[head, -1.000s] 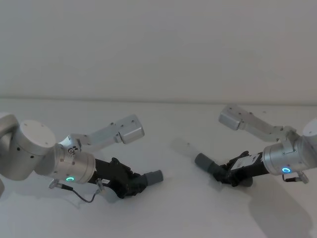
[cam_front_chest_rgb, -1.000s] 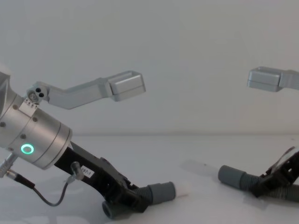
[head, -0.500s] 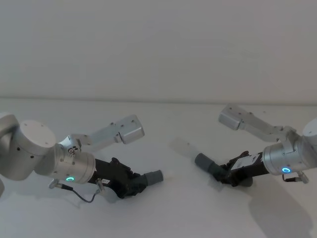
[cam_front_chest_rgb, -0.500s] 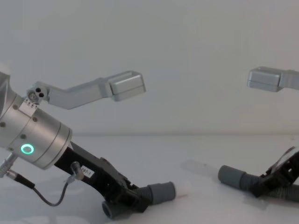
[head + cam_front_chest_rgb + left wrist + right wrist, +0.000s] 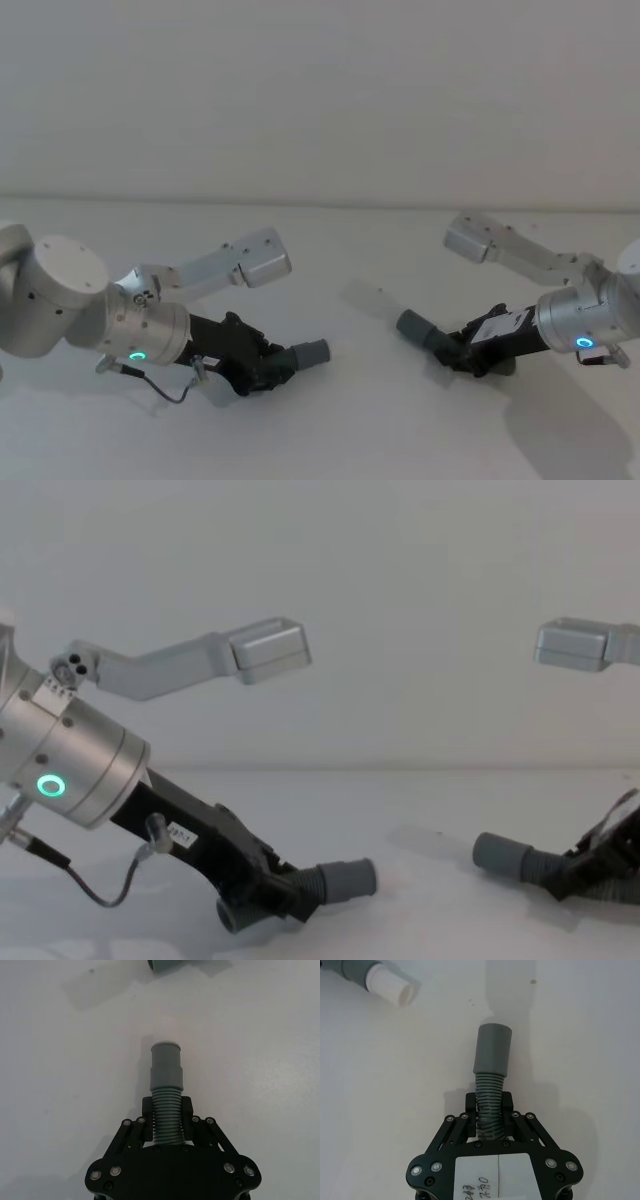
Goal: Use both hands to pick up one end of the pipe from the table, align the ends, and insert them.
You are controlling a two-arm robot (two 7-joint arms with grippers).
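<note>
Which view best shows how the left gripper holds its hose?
The left wrist view: the left gripper pinches the hose just behind the cuff. Head and chest views see it sideways, contact hidden; the right wrist view catches the cuff tip.

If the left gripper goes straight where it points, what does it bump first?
Likely the table, because the left gripper slants down at it. Skimming above, it would reach the other pipe's end.
</note>
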